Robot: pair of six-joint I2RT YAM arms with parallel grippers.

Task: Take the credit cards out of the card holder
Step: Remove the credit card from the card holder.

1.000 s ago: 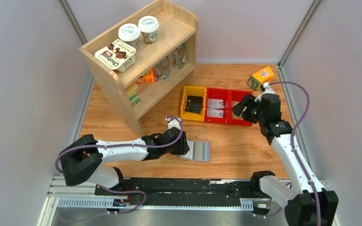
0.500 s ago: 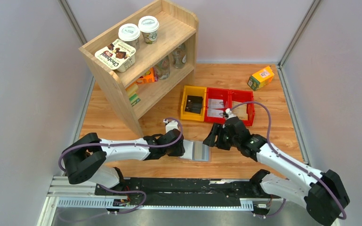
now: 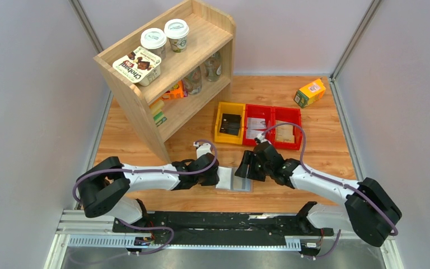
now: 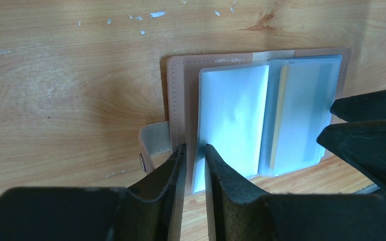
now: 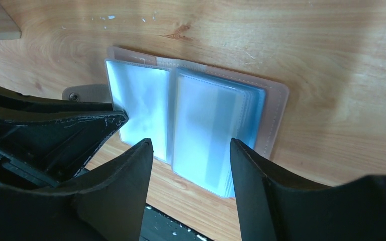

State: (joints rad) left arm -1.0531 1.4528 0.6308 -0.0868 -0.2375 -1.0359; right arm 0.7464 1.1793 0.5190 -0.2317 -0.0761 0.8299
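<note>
Left wrist view — the card holder (image 4: 251, 115) lies open on the tabletop (image 4: 70, 75), a tan-yellow credit card (image 4: 280, 115) edge-on at its fold. One panel's near edge is between the closing left fingers (image 4: 216, 168); the other panel sits just ahead of the right fingers (image 5: 133, 163) — spread wide, framing it.

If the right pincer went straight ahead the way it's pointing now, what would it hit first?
Most likely the open grey-blue card holder with clear pocket slots. The right pincer, open, points at its thicker pocket stack, with a finger on either side. Depth is hard to judge.
</note>
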